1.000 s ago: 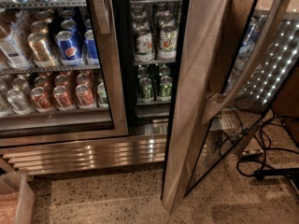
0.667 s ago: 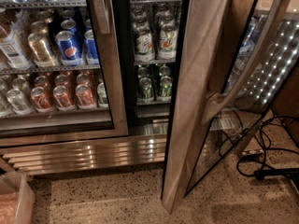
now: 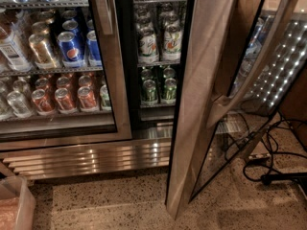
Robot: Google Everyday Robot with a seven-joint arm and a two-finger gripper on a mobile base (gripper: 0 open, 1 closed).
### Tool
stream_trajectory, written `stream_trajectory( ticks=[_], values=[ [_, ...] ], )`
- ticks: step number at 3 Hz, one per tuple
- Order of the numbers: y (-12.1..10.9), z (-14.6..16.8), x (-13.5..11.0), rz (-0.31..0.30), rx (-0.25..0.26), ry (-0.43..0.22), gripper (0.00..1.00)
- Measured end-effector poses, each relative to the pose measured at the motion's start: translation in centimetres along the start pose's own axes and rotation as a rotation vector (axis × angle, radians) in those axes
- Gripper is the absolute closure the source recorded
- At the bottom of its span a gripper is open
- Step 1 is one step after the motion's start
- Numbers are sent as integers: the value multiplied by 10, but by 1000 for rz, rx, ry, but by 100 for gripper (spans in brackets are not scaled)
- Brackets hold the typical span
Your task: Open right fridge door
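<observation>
The right fridge door [image 3: 201,104] stands swung out toward me, its wide brushed-steel frame seen almost edge-on and its glass pane angled off to the right. Its long bowed steel handle [image 3: 259,63] runs down the pane's front. Behind the open door, the right compartment shows shelves of white cans [image 3: 158,37] and green cans [image 3: 158,87]. My gripper is out of view in this camera view.
The shut left door [image 3: 117,80] fronts Pepsi cans [image 3: 71,47] and red cans [image 3: 64,99]. A steel vent grille [image 3: 91,158] runs along the base. Black cables [image 3: 271,164] lie on the speckled floor at right. A clear plastic bin [image 3: 17,205] sits at bottom left.
</observation>
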State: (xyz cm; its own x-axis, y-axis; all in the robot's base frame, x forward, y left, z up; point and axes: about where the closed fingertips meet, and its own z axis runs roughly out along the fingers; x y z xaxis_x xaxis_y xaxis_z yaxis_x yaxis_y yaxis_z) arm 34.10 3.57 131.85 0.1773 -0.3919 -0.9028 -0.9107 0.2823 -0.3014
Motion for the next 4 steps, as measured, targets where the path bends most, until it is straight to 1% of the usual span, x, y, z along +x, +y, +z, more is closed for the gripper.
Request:
stream_trajectory(
  ticks=[1, 2, 4],
  values=[
    [0, 0, 0, 0, 0, 0, 84],
    [0, 0, 0, 0, 0, 0, 99],
    [0, 0, 0, 0, 0, 0, 100]
  ],
)
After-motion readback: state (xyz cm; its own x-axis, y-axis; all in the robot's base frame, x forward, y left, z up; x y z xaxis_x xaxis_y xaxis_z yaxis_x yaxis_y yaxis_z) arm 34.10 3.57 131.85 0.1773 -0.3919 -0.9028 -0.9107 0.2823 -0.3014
